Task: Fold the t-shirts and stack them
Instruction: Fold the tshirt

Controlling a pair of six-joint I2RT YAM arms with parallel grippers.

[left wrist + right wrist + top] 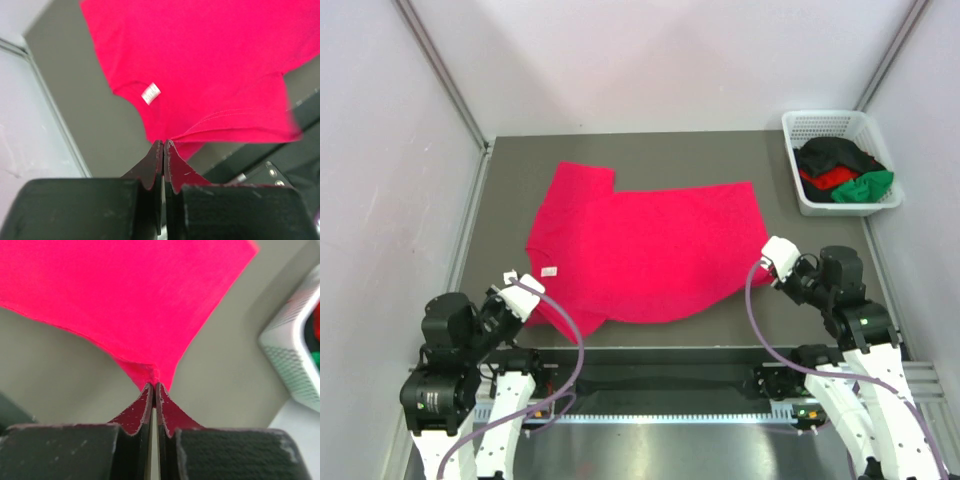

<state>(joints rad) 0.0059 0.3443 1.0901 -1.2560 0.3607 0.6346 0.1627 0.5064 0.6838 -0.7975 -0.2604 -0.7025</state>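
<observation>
A crimson-pink t-shirt (650, 255) lies spread over the grey table (510, 190), one sleeve pointing to the far left. My left gripper (540, 303) is shut on its near-left edge. In the left wrist view the closed tips (164, 143) pinch the cloth just below the collar with its white label (151, 93). My right gripper (766, 262) is shut on the shirt's right corner. The right wrist view shows that corner bunched between the closed tips (154, 385). Black (835, 155), red (828, 178) and green (868, 187) t-shirts lie crumpled in the basket.
A white mesh basket (825, 117) stands at the table's far right corner; its wall (292, 365) shows in the right wrist view. White walls enclose the table on the left, back and right. A metal rail (650, 415) runs along the near edge between the arm bases.
</observation>
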